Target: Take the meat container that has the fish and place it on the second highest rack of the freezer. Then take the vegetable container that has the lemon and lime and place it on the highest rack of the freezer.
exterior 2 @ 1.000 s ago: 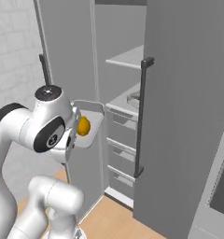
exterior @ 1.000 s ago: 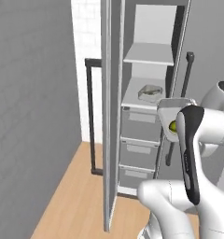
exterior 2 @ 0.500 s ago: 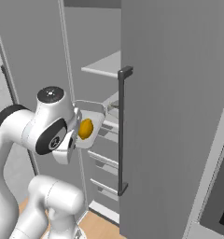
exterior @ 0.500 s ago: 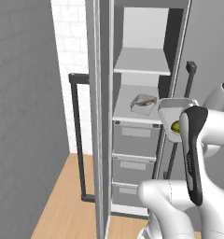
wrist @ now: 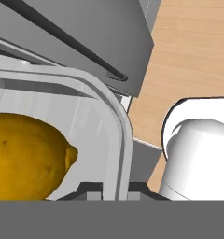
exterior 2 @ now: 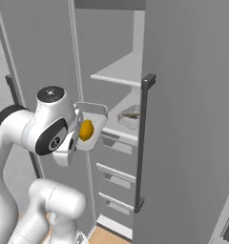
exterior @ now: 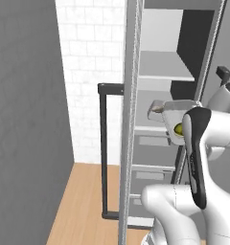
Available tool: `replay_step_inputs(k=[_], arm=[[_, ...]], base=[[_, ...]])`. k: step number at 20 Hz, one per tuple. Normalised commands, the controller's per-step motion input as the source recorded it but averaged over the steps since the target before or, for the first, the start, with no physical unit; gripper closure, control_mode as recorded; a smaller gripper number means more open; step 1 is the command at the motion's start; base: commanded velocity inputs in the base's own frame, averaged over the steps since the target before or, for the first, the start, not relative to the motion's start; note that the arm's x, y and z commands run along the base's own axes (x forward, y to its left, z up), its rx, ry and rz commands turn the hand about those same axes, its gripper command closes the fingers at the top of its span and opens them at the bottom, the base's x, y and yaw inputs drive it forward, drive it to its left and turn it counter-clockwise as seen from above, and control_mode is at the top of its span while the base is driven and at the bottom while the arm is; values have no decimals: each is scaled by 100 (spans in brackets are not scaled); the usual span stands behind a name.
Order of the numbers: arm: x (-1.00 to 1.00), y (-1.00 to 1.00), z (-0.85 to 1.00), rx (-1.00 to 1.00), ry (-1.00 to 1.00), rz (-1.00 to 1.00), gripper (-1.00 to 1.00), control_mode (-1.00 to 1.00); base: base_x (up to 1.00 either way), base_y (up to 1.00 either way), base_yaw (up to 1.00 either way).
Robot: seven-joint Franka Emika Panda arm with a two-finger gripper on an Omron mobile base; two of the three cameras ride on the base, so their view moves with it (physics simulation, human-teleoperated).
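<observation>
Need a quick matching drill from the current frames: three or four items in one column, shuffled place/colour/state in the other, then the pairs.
Column 1
1. lemon
2. fish container
3. highest rack
4. gripper

Column 2
A. resting on the second highest rack
B. bare shelf above the fish container
C. shut on the rim of the vegetable container
D. yellow-orange, lying in the held container

Pairs: 1-D, 2-A, 3-B, 4-C
</observation>
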Motion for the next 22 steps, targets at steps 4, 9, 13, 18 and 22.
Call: replay_step_inputs(k=[4,9,13,18,22], arm=[[0,0,0,0,0,0,100,100],[31,2,35,0,-7,-3,100,-100],[37,0,76,0,-17,2,100,-100],[77,0,40,0,-3,1,100,-100],[67,-4,37,0,-3,-7,100,-100]], base=[[66,3,-19],[12,3,-3],[0,0,0],[0,0,0],[0,0,0]])
